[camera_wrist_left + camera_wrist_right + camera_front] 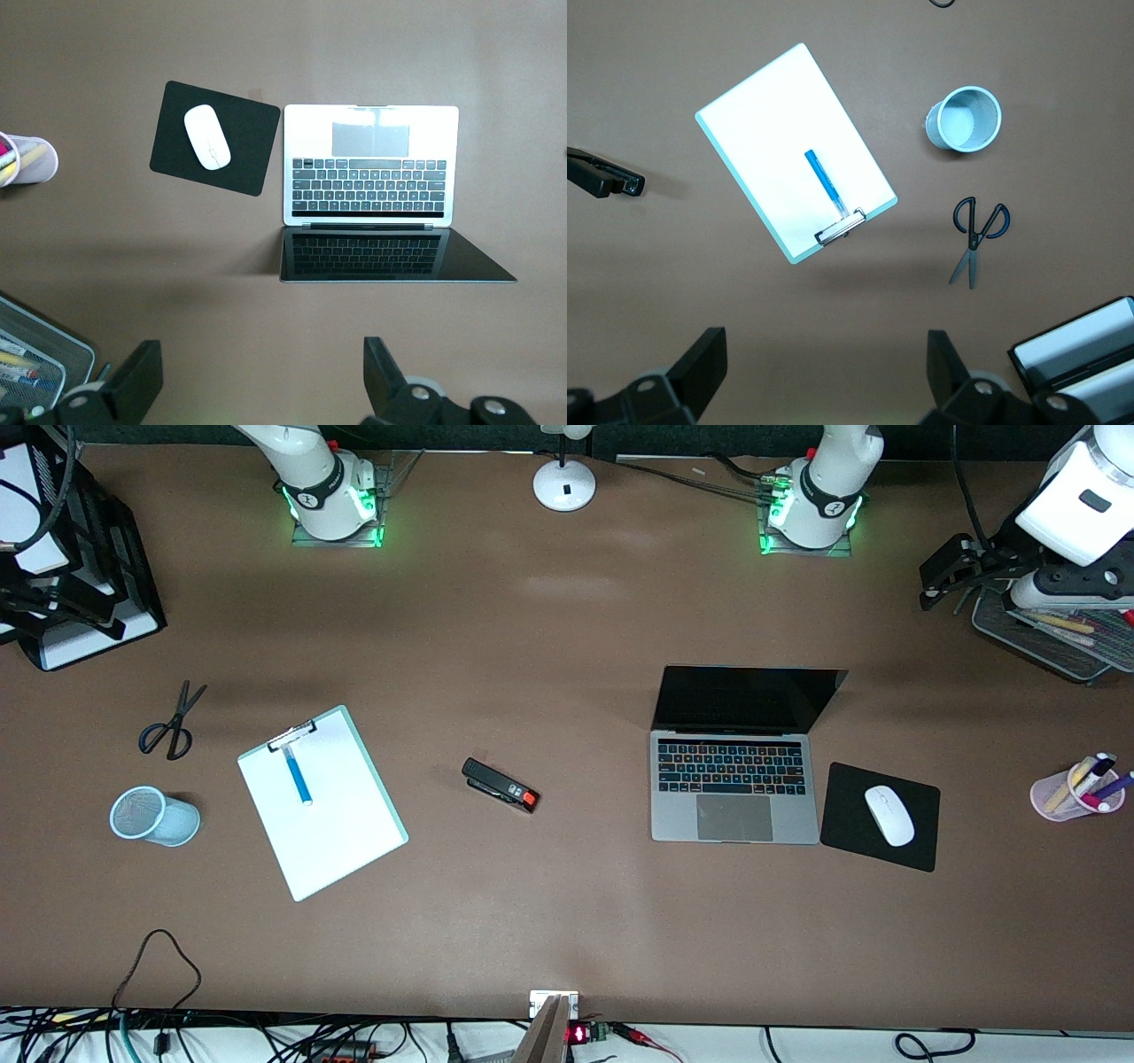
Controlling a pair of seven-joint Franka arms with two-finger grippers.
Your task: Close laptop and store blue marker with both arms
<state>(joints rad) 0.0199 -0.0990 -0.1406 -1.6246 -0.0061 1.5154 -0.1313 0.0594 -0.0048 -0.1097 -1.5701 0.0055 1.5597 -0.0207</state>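
Blue marker lay on clipboard; laptop stood open; left gripper and right gripper both spread wide, grasping nothing

The laptop stands open with bare table at its 12 and 6 o'clock, so a gripper can pass there. At its 3 o'clock the black mouse pad with a white mouse sits just beside it. At its 9 o'clock lies a stapler, well apart. The blue marker lies on a clipboard with nothing over it. A mesh cup and scissors sit near the clipboard's 9 o'clock.
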